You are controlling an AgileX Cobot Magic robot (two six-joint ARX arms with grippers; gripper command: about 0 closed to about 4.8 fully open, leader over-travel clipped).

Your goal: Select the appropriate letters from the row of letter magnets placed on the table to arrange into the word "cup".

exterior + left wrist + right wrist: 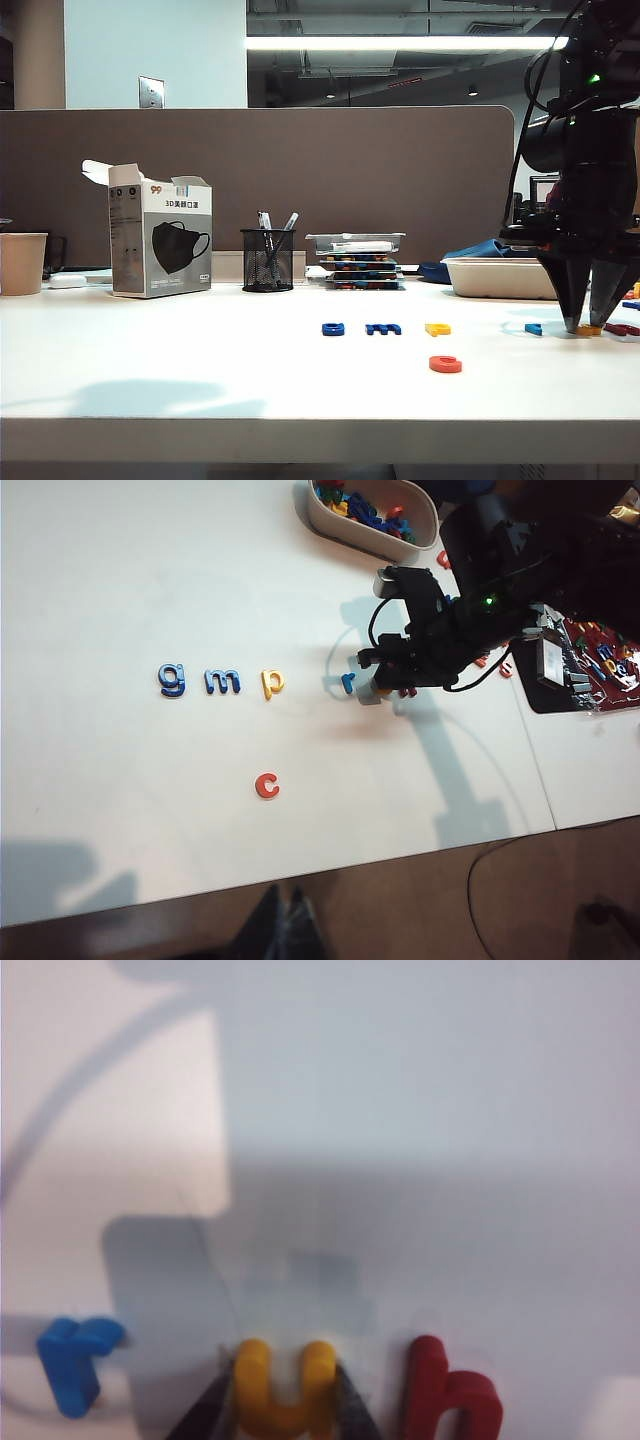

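The row of letter magnets lies on the white table [200,370]: dark blue "g" [172,679], dark blue "m" [221,681], yellow "p" [272,683] and light-blue "r" [347,683]. The red "c" [266,785] lies alone, nearer the front edge. My right gripper [283,1378] points down at the right end of the row, its fingertips [345,1400] pressed against both sides of the yellow "u" [285,1390], which rests on the table. A red "h" [450,1400] lies just beside it. My left gripper [285,912] hangs shut and empty beyond the table's front edge.
A white tray [340,525] of loose letters stands behind the right arm. A black mat [590,665] with more letters lies further right. At the back are a mask box [160,240], a mesh pen cup [268,260], a paper cup [22,262] and stacked cases [357,262].
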